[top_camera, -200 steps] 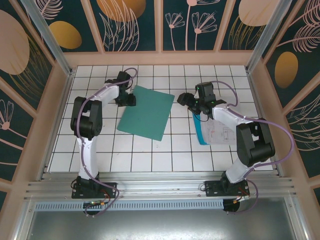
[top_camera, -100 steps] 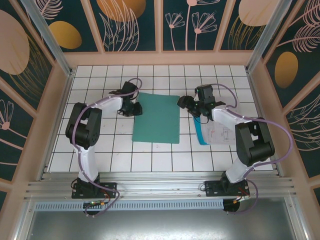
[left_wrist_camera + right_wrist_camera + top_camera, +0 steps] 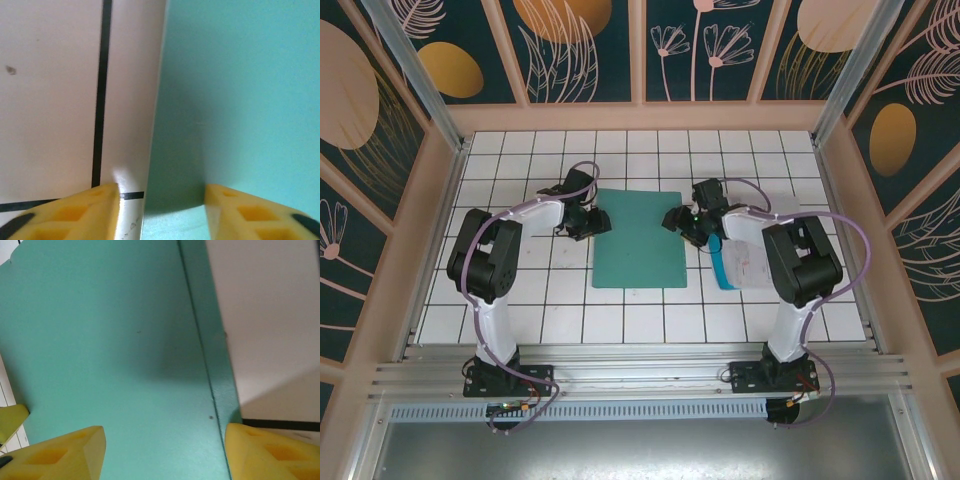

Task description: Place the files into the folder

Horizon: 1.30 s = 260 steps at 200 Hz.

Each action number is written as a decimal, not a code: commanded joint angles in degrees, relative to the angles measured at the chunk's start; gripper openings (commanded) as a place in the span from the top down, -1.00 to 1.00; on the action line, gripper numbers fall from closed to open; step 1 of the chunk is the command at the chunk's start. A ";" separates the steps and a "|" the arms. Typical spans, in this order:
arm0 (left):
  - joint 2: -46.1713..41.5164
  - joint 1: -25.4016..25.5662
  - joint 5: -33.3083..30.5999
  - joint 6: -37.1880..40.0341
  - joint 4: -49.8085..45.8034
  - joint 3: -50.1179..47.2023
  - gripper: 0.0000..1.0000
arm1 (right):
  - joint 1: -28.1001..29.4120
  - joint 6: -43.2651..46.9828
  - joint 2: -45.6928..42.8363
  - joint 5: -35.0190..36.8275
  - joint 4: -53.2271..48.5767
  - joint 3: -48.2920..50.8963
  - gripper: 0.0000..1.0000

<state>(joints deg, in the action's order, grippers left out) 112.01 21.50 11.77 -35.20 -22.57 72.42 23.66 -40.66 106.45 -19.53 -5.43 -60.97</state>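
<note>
The teal-green folder (image 3: 638,238) lies shut and flat in the middle of the tiled table, its edges square to the tiles. My left gripper (image 3: 592,222) is low at its left edge; in the left wrist view the gripper (image 3: 162,212) is open, one yellow finger (image 3: 75,215) over the tile, the other over the folder (image 3: 240,100). My right gripper (image 3: 678,220) is at the folder's right edge, open (image 3: 165,455), straddling the cover (image 3: 115,340) near its spine crease. The files (image 3: 752,262), white printed sheets, lie to the right, partly under the right arm.
A blue strip (image 3: 720,262) runs along the left side of the files. Wooden walls (image 3: 440,230) enclose the white tiled table (image 3: 540,300) on three sides. The arm bases stand at the near edge.
The folder has been swung from a slant to lie square and a little further right. My left gripper has let go and opened; my right gripper has come down at the folder's right edge.
</note>
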 commanded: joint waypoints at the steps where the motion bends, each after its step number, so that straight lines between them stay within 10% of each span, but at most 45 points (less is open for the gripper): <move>1: -3.16 0.13 -2.44 -3.08 -1.11 0.95 -0.10 | 0.68 0.14 1.83 0.96 -1.58 -2.91 -0.29; 260: -16.25 8.28 6.94 -25.81 5.92 -10.27 -0.26 | 0.87 0.47 1.43 4.41 -4.48 -4.67 -0.24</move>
<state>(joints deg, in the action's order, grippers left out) 97.89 29.39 17.61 -59.40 -18.09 62.89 24.27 -40.66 106.37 -16.34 -8.47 -63.77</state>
